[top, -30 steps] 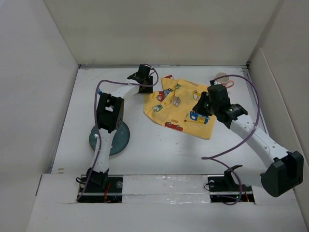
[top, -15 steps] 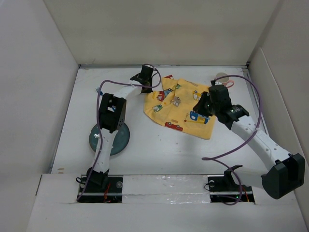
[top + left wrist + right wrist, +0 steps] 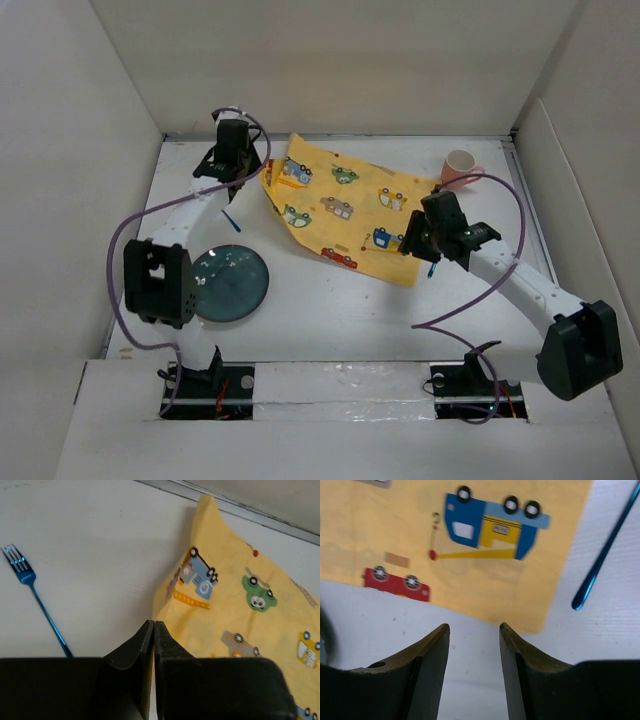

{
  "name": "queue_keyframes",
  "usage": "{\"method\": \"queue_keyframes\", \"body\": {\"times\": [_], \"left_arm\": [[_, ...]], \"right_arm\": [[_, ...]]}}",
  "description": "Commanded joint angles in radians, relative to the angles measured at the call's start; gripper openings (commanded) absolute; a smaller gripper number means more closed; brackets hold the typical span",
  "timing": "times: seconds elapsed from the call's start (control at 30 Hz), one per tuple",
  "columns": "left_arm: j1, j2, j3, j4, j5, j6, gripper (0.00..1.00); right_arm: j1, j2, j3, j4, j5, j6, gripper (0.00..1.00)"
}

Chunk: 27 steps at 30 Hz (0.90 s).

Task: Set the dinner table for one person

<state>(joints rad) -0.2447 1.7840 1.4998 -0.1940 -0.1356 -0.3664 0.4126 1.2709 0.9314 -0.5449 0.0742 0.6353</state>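
Note:
A yellow mat [image 3: 345,205] printed with cartoon cars lies spread across the back of the white dinner table [image 3: 330,310]. My left gripper [image 3: 250,175] is shut on the mat's left edge [image 3: 167,595], which runs into the closed fingertips in the left wrist view. My right gripper [image 3: 408,243] stands open just over the mat's near right corner [image 3: 540,615], with only bare table between its fingers [image 3: 437,645]. A blue fork [image 3: 35,595] lies on the table left of the mat. A blue utensil handle [image 3: 605,550] lies beside the mat's right edge.
A dark teal plate [image 3: 228,283] sits at the front left, beside the left arm's elbow. A pink cup [image 3: 460,165] stands at the back right, past the mat. The fork [image 3: 231,220] lies between plate and left gripper. White walls ring the table.
The bunched mat is now more spread out. My left gripper shut on its left edge and pulled it left. My right gripper opened and moved down toward the near right corner. The plate is uncovered.

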Motion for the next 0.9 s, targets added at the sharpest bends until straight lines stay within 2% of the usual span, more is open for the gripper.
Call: {"method": "queue_keyframes", "body": {"times": [0.0,0.2,0.7,0.77,0.8,0.83,0.87], "left_arm": [[-0.012,-0.150,-0.203,0.092,-0.036,-0.071,0.00],[-0.011,-0.245,-0.331,0.132,-0.073,-0.091,0.00],[-0.011,-0.287,-0.381,0.116,-0.098,-0.032,0.00],[-0.011,-0.291,-0.391,0.116,-0.099,-0.031,0.00],[-0.011,-0.294,-0.394,0.120,-0.098,-0.031,0.00],[-0.011,-0.294,-0.397,0.122,-0.096,-0.031,0.00],[-0.011,-0.294,-0.400,0.120,-0.093,-0.031,0.00]], "right_arm": [[0.006,-0.040,-0.032,-0.079,0.056,0.070,0.49],[0.015,-0.016,-0.088,-0.122,0.032,0.132,0.48],[0.016,0.268,-0.098,0.034,-0.054,0.198,0.48],[0.015,0.307,-0.088,0.051,-0.067,0.205,0.42],[0.015,0.320,-0.083,0.056,-0.067,0.211,0.36],[0.006,0.329,-0.072,0.060,-0.067,0.216,0.22],[0.006,0.334,-0.068,0.063,-0.067,0.221,0.15]]}}
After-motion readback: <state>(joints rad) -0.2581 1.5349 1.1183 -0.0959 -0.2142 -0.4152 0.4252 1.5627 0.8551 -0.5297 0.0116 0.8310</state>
